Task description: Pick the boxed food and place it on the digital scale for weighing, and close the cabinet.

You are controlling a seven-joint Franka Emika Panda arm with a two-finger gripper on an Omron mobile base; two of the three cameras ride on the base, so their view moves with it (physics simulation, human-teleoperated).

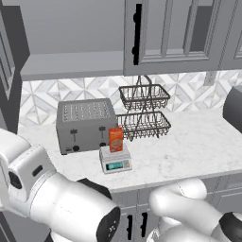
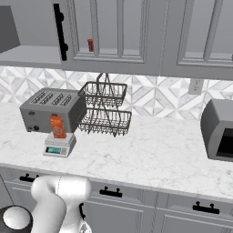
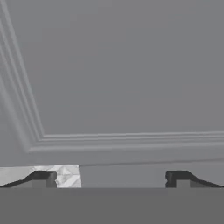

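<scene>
Orange carton (image 1: 116,140) is standing upright on the scale (image 1: 116,163), right in front of the toaster (image 1: 85,124) on the counter (image 1: 189,146). Gripper (image 3: 111,179) has its fingers spread wide with nothing in them, facing a grey cabinet (image 3: 122,74) panel up close.

Boxed food (image 1: 116,139): orange-red, lighter picture on front. Digital scale (image 1: 115,159): white-grey, blue-green display. Toaster (image 1: 85,124): grey, dark knobs. Two-tier wire basket (image 1: 143,112): dark grey. Counter (image 1: 198,142): white marble, faint grey veins. Backsplash (image 2: 154,95): white-grey geometric triangle tiles. Cabinet (image 1: 179,35): grey, black bar handle (image 1: 137,34). Small can (image 2: 90,44): red. Fingertips (image 3: 43,177): dark.
</scene>
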